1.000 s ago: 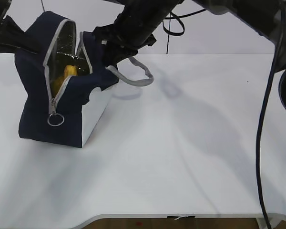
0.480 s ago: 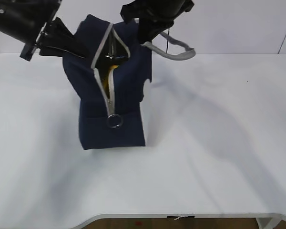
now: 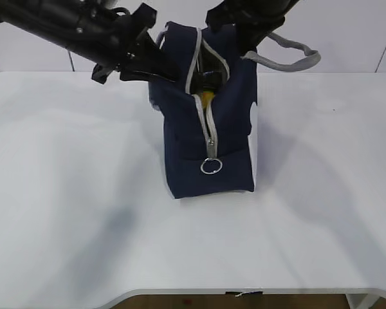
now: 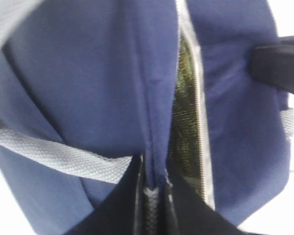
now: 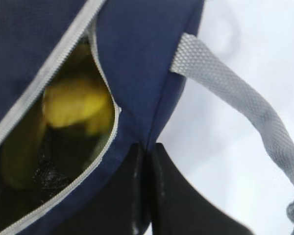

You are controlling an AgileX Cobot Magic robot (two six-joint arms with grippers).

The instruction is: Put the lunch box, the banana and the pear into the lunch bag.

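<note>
The navy lunch bag (image 3: 209,138) stands at the table's middle, its zipper open at the top and the ring pull (image 3: 210,166) hanging on the front. My left gripper (image 3: 159,64) is shut on the bag's left top edge (image 4: 157,161). My right gripper (image 3: 243,40) is shut on the bag's right top edge (image 5: 146,142). Yellow fruit (image 5: 78,105) shows inside through the opening, also in the exterior view (image 3: 206,96); I cannot tell banana from pear. The lunch box is hidden.
A grey webbing handle (image 3: 289,55) sticks out to the right of the bag, and another (image 4: 59,156) crosses the left wrist view. The white table (image 3: 83,212) spreads around the bag, its front edge near the bottom.
Both grippers have carried the bag to the right, from the table's left to its middle. The bag has turned so its zipper end faces the camera.
</note>
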